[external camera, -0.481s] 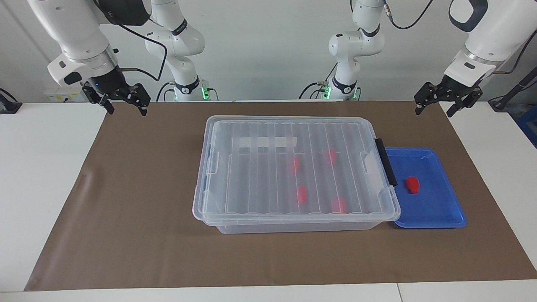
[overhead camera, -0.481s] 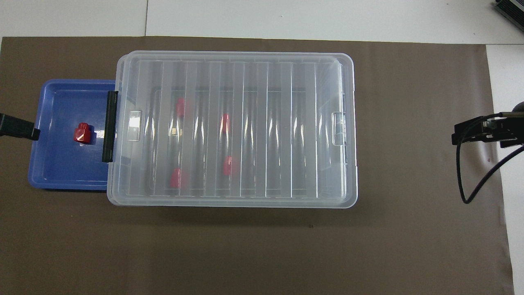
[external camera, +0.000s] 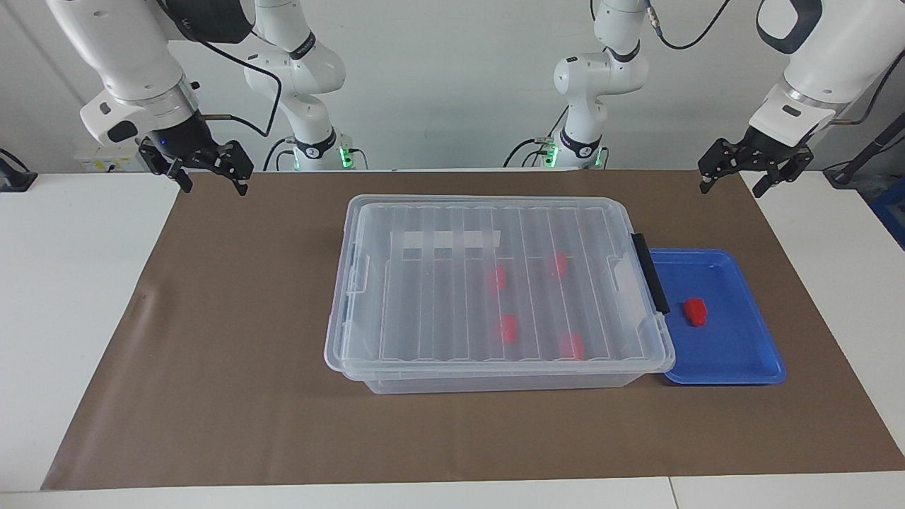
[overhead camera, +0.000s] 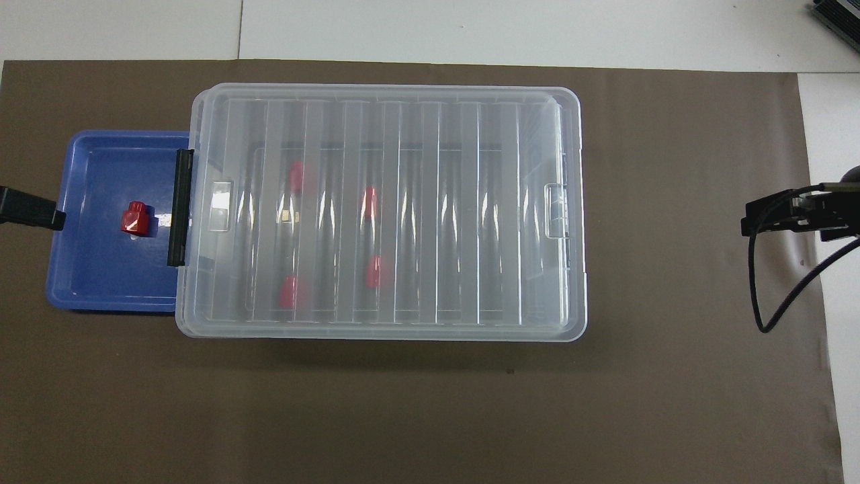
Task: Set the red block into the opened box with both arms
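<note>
Covering the box [external camera: 495, 367], its lid [external camera: 495, 283] is blocking entry; the red block [external camera: 695, 312] is lying in the blue tray [external camera: 742, 353]; the left gripper [external camera: 754, 177] and the right gripper [external camera: 205, 173] are hanging spread wide, empty.

no readable text anywhere; the white label strip [external camera: 445, 240] on the clear plastic storage box [external camera: 368, 385] looks blank.

red block [external camera: 695, 311] – in tray, box [external camera: 368, 367] – lidded
</note>
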Robot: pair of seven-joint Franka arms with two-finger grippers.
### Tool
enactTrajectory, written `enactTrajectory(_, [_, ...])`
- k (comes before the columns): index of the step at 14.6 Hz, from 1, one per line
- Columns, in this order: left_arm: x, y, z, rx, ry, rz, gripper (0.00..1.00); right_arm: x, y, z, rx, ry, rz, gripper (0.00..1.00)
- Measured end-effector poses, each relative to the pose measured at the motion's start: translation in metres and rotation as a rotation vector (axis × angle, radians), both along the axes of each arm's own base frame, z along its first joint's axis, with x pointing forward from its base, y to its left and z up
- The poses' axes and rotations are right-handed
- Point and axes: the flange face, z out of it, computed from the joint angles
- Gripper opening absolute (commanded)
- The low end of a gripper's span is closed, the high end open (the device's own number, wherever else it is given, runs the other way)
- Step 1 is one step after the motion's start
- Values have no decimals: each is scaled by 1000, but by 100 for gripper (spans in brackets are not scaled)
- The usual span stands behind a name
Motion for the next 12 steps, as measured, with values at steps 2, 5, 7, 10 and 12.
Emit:
enactTrajectory(2, [0, 0, 0, 0, 0, 0, 100, 4, 4, -8, 1, -20, 4, 100])
enactTrajectory(5, [0, 0, 0, 0, 0, 0, 100, 14, 34, -36, 6, -68, 44, 100])
enactTrajectory(7, [0, 0, 0, 0, 0, 0, 100, 20, 67, -58, 8, -79, 88, 100])
enactTrajectory(10, [0, 0, 0, 0, 0, 0, 100, 30, 118, -87, 10, -89, 113, 100])
enactTrajectory(12, [0, 0, 0, 0, 0, 0, 100, 38, 138, -107, 12, -100, 104, 100])
